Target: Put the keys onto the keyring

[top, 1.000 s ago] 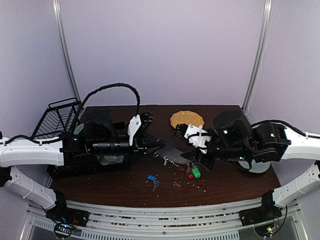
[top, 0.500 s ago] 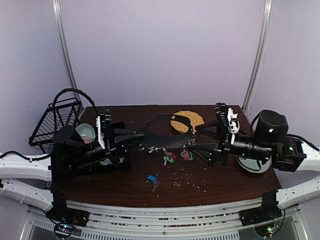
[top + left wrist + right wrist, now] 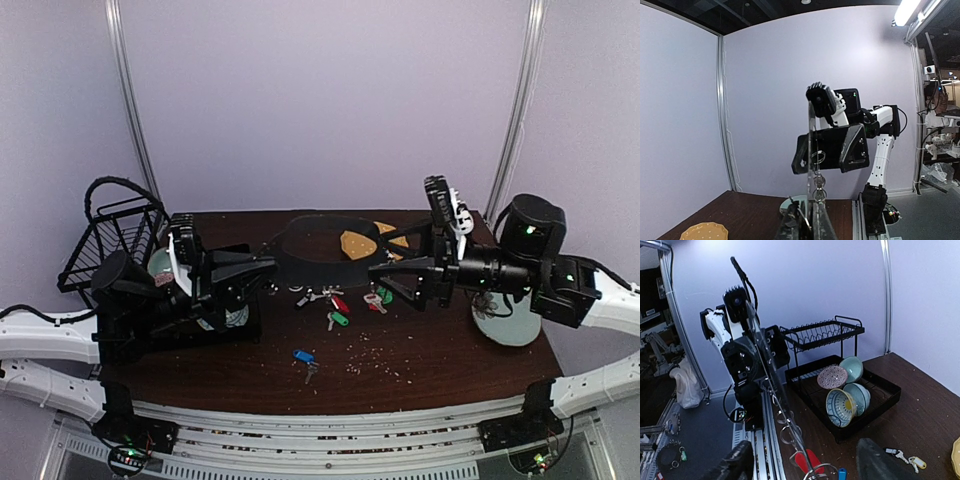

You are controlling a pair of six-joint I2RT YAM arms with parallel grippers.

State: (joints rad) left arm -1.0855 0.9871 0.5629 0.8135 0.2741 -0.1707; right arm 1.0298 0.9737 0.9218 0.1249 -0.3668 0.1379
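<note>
The keyring point(image 3: 300, 222), a large thin dark ring, hangs level above the table between my two grippers. My left gripper point(image 3: 266, 263) is shut on its left side; in the left wrist view point(image 3: 812, 216) the keyring point(image 3: 811, 125) shows edge-on, rising from the closed fingers. My right gripper point(image 3: 388, 258) is open, and the keyring point(image 3: 771, 380) passes through the gap between its spread fingers point(image 3: 735, 465). Keys with a red tag point(image 3: 341, 303) and green tags point(image 3: 340, 320) hang from the ring. A blue-tagged key point(image 3: 303, 356) lies on the table. A cream-tagged key point(image 3: 913, 462) lies on the table too.
An orange dotted plate point(image 3: 360, 243) lies behind the ring. A black dish rack point(image 3: 110, 240) with bowls point(image 3: 845, 405) stands at the left. A pale plate point(image 3: 508, 328) lies under the right arm. Crumbs are scattered over the dark table point(image 3: 420, 360).
Both arms have drawn apart and lifted the keyring further above the table. It now hangs level and higher, with the tagged keys dangling below it.
</note>
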